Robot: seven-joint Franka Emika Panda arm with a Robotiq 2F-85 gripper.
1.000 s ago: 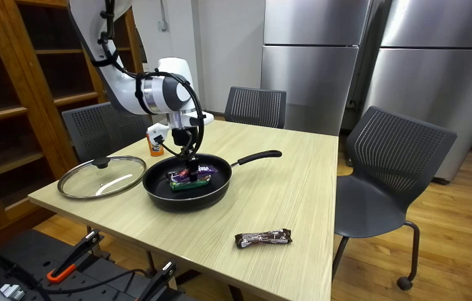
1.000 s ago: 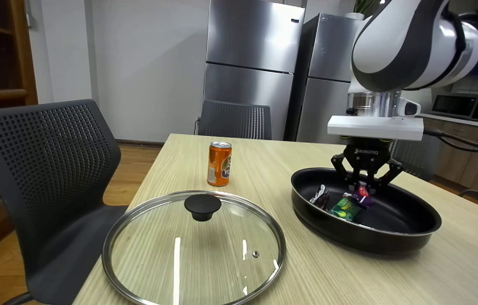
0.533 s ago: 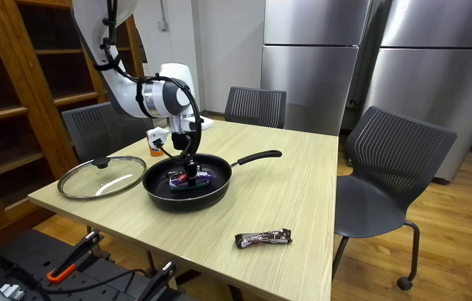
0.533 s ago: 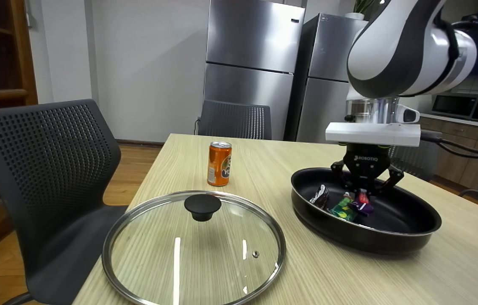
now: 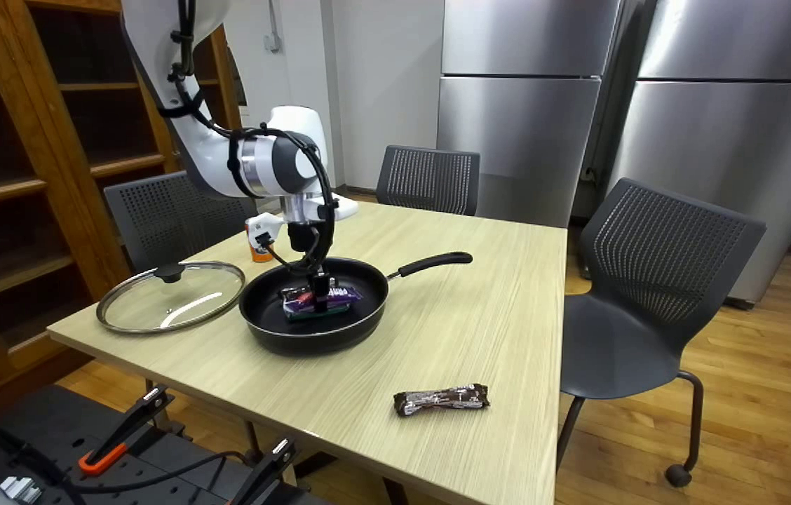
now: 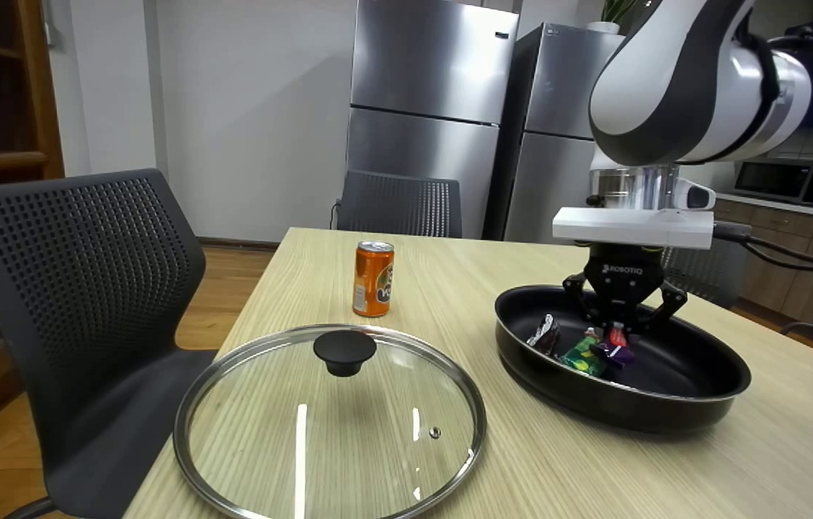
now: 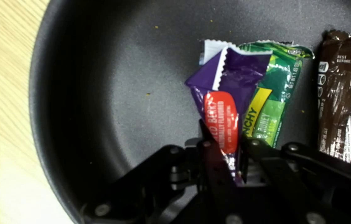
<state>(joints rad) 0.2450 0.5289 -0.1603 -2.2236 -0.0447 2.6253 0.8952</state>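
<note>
Wrist view shows a purple berry snack bar (image 7: 225,105) inside a black frying pan (image 7: 138,81), its long axis running almost straight from near to far. The crimped end points far and the red-labelled face looks up; the near end runs back between the fingers of the gripper (image 7: 224,138), where it is lost to sight. In an exterior view the bar lies lengthwise from left to right, its right end a touch farther off, roughly as the pan's handle (image 5: 436,261) points.

The gripper reaches straight down into the pan. It is nearly closed, with only the width of the wrapper between its fingers, and it pinches the bar along both long edges. Whether the bar's whole underside rests on the pan floor is hidden.

Just right of it lies a green crunchy honey bar (image 7: 275,96), its left edge covered by the purple wrapper and its far end slanting right. Farther right is a brown-wrapped bar (image 7: 339,99), also lengthwise near to far.

In both exterior views a glass lid (image 6: 327,432) lies left of the pan, knob side up, with an orange soda can (image 6: 373,288) beyond it. In an exterior view a silver-printed brown bar (image 5: 442,400) lies on the table (image 5: 494,315), right of the pan and nearer.
</note>
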